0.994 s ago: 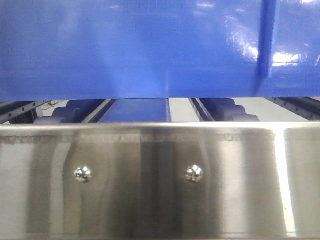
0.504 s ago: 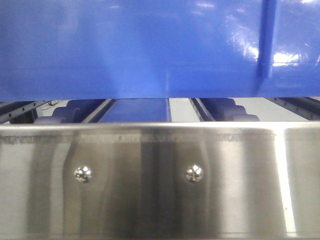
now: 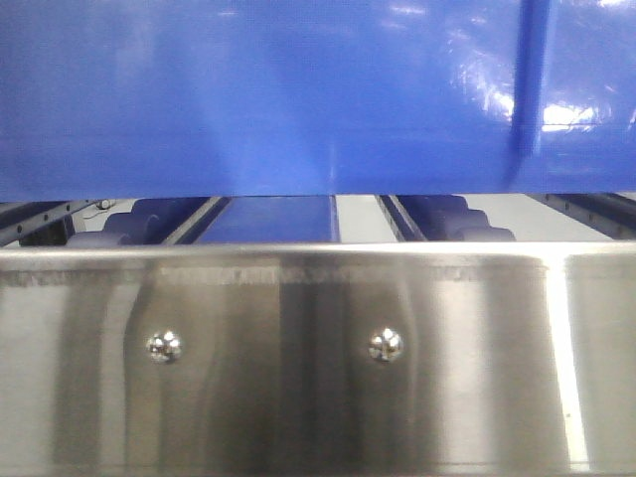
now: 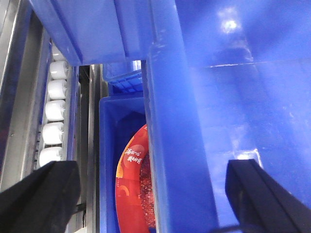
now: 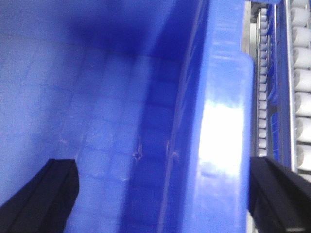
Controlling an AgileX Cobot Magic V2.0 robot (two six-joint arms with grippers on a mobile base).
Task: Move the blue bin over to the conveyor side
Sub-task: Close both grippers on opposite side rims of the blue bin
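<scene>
Left gripper (image 4: 150, 194) and right gripper (image 5: 163, 194) straddle walls of the glossy blue plastic bin (image 3: 248, 99), jaws apart. It looks like the grasping step, and a firm clamp is needed next.

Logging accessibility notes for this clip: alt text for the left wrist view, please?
The thick rim of the blue bin runs up the frame, straddled by the open left gripper, interior at right. Left of it, a lower blue crate holds a red packet, white rollers beyond.
</scene>
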